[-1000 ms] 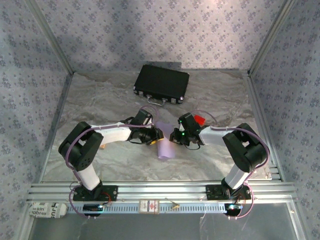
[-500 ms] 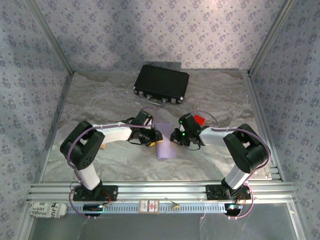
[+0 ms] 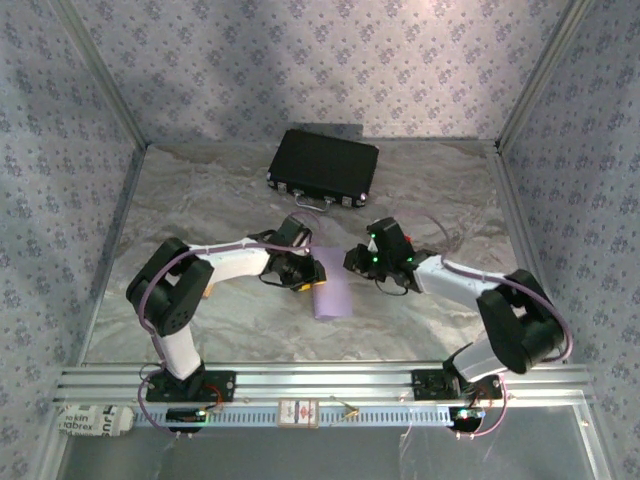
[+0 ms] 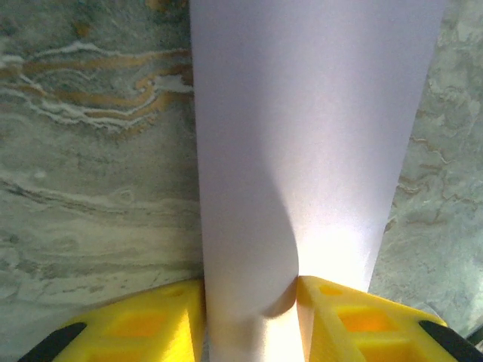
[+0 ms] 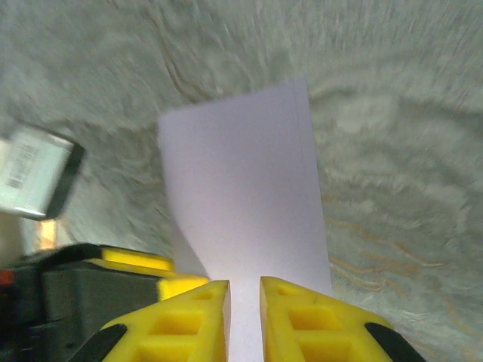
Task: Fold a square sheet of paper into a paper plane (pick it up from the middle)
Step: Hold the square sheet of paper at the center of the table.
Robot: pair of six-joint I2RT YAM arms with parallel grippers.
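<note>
One black case point(image 3: 323, 168) lies closed at 12 o'clock on the counter point(image 3: 200, 200), its contents hidden. One square sheet of paper point(image 3: 331, 298), pale lilac and showing as a narrow strip, sits mid-counter between two arms. The left jaws are at its 9 o'clock side. The right jaws, at its 2 o'clock, stand a narrow slit apart; whether they touch it I cannot tell.
</note>
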